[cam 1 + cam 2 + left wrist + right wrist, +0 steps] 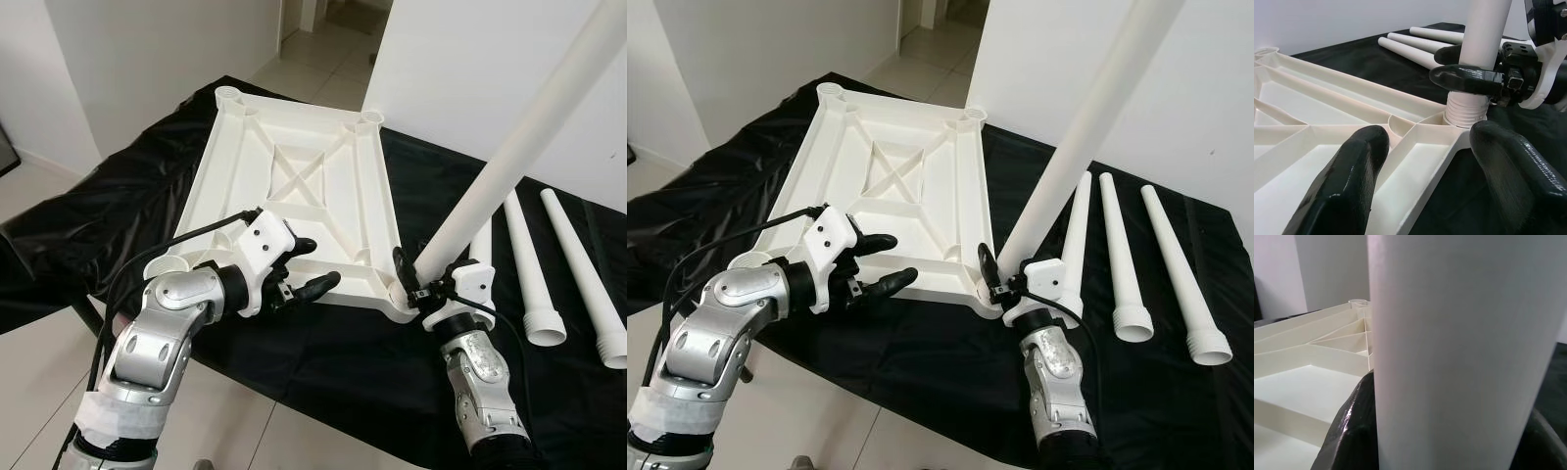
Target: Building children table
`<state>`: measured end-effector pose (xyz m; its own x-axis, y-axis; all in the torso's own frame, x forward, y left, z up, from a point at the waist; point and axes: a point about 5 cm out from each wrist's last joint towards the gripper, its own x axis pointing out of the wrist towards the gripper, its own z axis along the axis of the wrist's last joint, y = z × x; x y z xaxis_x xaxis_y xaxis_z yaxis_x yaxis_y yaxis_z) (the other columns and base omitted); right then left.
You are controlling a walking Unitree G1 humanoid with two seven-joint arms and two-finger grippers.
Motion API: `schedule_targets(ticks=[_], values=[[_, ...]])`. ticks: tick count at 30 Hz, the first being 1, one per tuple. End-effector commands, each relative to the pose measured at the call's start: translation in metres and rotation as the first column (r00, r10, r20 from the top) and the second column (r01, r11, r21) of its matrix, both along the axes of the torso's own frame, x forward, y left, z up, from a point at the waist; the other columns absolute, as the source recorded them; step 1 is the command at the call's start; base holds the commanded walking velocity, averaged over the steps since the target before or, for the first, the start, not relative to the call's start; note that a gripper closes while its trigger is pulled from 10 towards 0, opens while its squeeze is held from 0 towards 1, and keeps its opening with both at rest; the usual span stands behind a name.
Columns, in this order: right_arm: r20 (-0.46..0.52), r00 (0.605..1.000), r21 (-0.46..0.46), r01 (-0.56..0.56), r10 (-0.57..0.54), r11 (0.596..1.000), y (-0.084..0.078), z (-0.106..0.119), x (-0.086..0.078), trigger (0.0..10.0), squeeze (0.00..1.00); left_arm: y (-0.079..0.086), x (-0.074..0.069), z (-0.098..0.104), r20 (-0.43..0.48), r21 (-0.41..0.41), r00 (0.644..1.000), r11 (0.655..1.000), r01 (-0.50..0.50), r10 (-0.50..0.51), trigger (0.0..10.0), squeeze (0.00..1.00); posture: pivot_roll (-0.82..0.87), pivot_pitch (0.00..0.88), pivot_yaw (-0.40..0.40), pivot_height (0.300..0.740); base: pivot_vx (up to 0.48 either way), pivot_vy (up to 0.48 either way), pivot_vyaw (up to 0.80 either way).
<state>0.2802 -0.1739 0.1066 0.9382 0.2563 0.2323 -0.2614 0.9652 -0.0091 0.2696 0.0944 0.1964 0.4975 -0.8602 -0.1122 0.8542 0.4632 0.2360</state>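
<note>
A white plastic table top (294,196) lies upside down on a surface covered with black cloth (118,196); its ribs and the crossed braces in the middle face up. At each corner there is a round socket. The far two sockets are open, and the near left one is partly hidden behind the left arm.

At the near right corner a long white leg (529,137) stands in the socket, leaning up and to the right. Its upper end is cut off by the edge of the picture. In the left wrist view the threaded bottom of this leg (1466,110) sits in the socket, but how deep it goes cannot be seen.

The right gripper (419,279) holds this leg low down, just above the socket, with one black finger on each side of the tube. In the right wrist view the leg (1459,347) covers much of the picture, with part of the table top to its left and the dark edges of the fingers (1354,431) beside it.

The left gripper (306,266) is at the near edge of the table top, left of the leg. Its two fingers are spread apart and hold nothing; one is over the inside of the frame and one outside its rim. Whether they touch the plastic is hard to tell.

Three more legs (534,284) lie side by side on the cloth to the right. The first is partly hidden behind the standing leg.
</note>
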Motion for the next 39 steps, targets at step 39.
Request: schedule_targets(ticks=[39], values=[[0.179, 0.984, 0.014, 0.013, -0.016, 1.0, -0.008, 0.106, 0.022, 10.0, 0.0, 0.015, 0.02, 0.006, 0.018, -0.066, 0.975, 0.973, -0.221, 0.222, 10.0, 0.0, 0.08, 0.096, -0.083, 0.74, 0.0, 0.0, 0.0]])
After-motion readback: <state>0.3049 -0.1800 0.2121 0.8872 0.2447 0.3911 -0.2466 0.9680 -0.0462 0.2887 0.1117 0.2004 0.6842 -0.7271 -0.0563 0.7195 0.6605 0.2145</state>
